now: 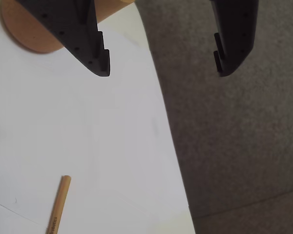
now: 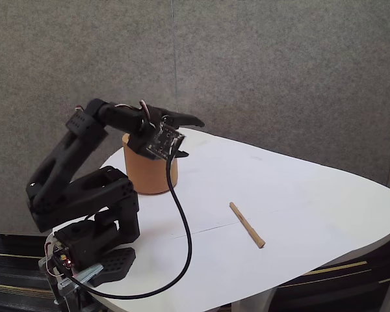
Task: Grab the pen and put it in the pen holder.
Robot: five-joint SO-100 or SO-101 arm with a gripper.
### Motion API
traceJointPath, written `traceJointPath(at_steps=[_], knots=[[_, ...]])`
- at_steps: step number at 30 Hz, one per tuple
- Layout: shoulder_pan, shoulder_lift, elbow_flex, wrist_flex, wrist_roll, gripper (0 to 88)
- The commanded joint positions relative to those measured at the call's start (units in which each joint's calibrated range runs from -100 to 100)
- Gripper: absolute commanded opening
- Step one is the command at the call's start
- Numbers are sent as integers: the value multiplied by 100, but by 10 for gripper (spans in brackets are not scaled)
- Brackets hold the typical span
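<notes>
On the white table (image 2: 299, 195), the pen (image 2: 247, 224) lies flat in the open middle, well apart from the pen holder (image 2: 149, 172), which stands upright near the table's left edge in the fixed view, beside the arm (image 2: 78, 188), with a black cable (image 2: 182, 247) looping down in front of it. The gripper (image 1: 163, 73) hangs above the holder with its fingers spread wide and nothing between them. In the wrist view the pen carries small dark print near the bottom edge, too blurred to read.

bare white table (image 2: 299, 195) all around the pen (image 2: 247, 225); pen holder (image 2: 149, 172) well apart, under the fingers (image 2: 188, 121)
</notes>
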Motion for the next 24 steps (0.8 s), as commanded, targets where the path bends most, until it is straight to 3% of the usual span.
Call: traceJointPath(at_steps=[1, 10, 15, 24], knots=[[31, 1544, -1570, -93, 3, 302], [287, 4943, -4179, -25, -13, 302], [888, 6058, -4269, -59, -281, 302], [1444, 7278, -4269, -76, -292, 302]])
